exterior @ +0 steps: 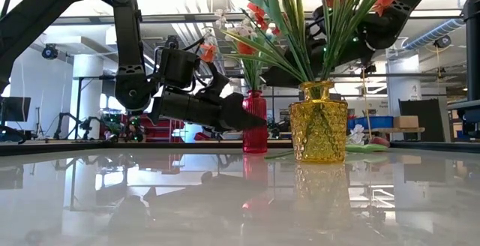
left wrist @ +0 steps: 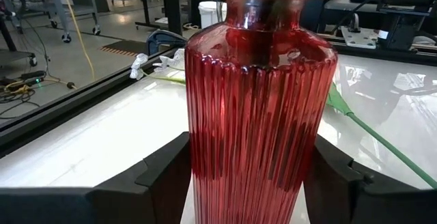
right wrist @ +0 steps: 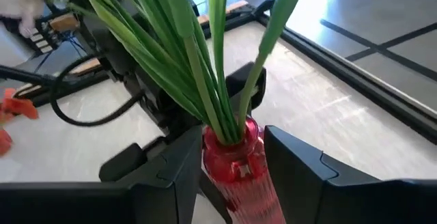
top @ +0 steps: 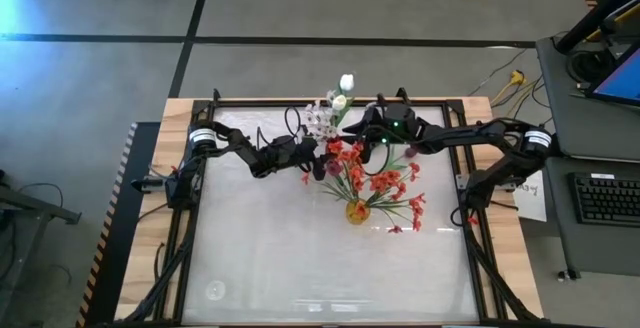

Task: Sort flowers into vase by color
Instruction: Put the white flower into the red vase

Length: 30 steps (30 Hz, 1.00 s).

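— So, what is your left gripper (left wrist: 249, 183) doing?
— It is clasping the red vase (left wrist: 256, 108) low down, fingers (left wrist: 160, 173) pressing both sides.
— And the right gripper (right wrist: 232, 162)?
— It is hanging over that vase's neck, fingers parted around the green stems (right wrist: 205, 80).
— The flowers?
— Red-orange ones (top: 380, 180) are filling the yellow vase (exterior: 318, 122) beside it.

A keyboard (top: 608, 199) sits on the desk (top: 590, 238) beside the table.
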Tool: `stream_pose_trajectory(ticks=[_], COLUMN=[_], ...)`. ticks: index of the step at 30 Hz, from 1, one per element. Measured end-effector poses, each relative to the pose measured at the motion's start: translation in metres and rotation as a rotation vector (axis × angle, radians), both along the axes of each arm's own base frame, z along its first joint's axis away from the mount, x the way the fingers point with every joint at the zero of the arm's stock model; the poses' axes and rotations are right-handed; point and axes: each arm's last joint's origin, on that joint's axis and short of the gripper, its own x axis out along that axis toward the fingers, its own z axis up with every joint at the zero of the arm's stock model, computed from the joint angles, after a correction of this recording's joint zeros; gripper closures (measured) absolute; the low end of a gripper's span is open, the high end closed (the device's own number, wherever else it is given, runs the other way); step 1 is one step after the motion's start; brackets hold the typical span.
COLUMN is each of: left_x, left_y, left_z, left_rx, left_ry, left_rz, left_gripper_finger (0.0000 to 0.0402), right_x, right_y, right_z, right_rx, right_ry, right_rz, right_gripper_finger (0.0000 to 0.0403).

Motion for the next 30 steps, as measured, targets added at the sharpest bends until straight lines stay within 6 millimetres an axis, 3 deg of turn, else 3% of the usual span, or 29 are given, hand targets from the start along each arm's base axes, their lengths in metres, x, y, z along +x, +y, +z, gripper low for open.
stream_pose_trajectory(ticks=[11,17,24,30], left_x=[0.000,0.000,0.000,0.000], left_y=[0.000,0.000,0.000,0.000], left_z=[0.000,0.000,0.000,0.000], left_rx=[0.001,0.001,0.000,0.000], left_ry=[0.001,0.001,0.002,0.003], left_rz=[0.006,0.006,0.007,0.008], left_gripper_finger=[0.0187,0.0187,0.0187,0.0187], right_x=[0.001,0.005,0.013,0.014], right_y=[-0.004,-0.007,-0.010,-0.008], right_z=[0.009,0.011,0.007,0.007], right_rx=[-0.057,-0.080,-0.085,-0.051], right_ry=[-0.081,-0.105,-0.088,-0.102], right_rz=[-0.054,-0.053,-0.038,0.032], right_gripper_finger=[0.0272,0.0312,0.0387,0.0393])
